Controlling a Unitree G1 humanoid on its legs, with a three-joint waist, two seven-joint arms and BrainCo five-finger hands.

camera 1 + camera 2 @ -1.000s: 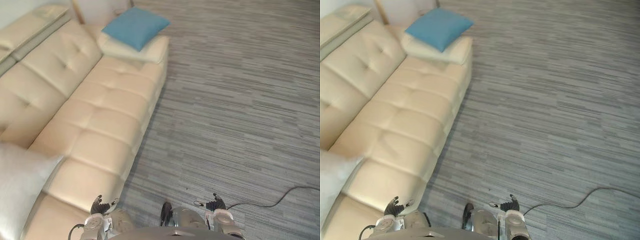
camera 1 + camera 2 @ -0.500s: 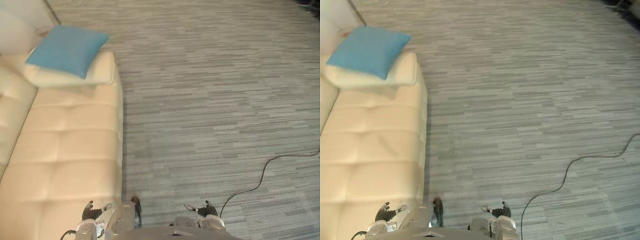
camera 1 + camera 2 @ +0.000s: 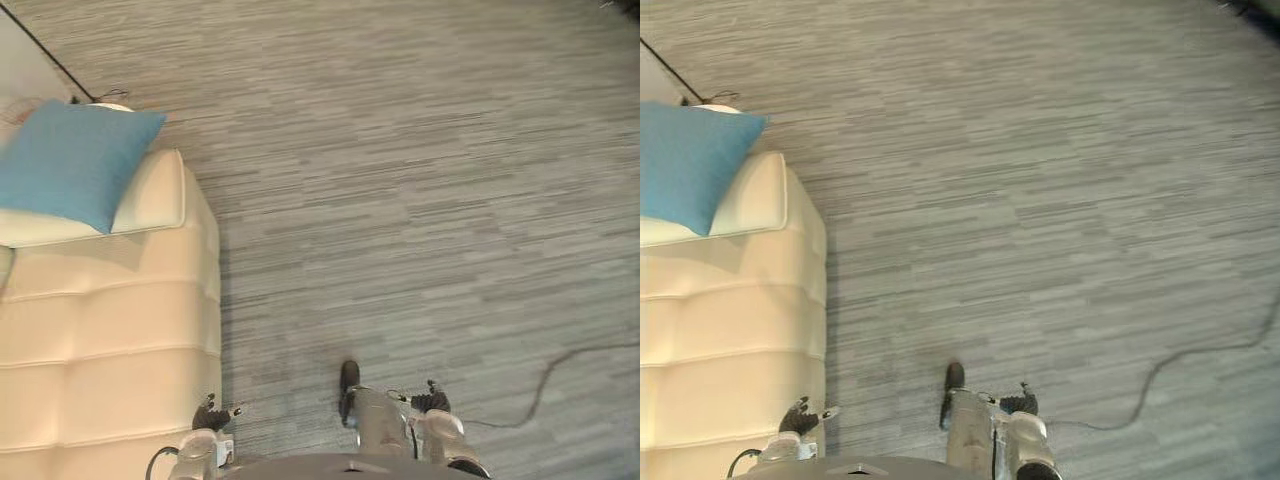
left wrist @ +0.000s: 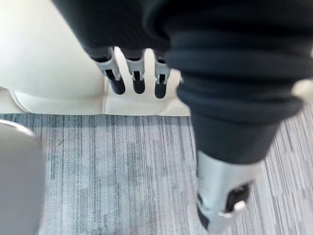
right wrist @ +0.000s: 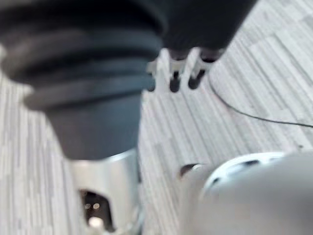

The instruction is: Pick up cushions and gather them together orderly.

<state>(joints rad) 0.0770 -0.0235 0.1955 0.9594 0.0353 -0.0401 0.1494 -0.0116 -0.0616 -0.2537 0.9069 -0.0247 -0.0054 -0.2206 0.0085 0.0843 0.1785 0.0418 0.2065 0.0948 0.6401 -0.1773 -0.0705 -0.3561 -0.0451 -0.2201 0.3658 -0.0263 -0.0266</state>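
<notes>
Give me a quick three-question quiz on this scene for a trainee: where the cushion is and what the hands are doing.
1. True or false: the right hand holds the blue cushion.
2. The cushion lies on: A the sofa, B a chair, C a shelf.
3. Fill in: the hand nearer the sofa is the ___ hand.
Key: 1 false, it hangs empty. 2 A, at the sofa's far end. 3 left; the left hand hangs by the sofa's front edge.
</notes>
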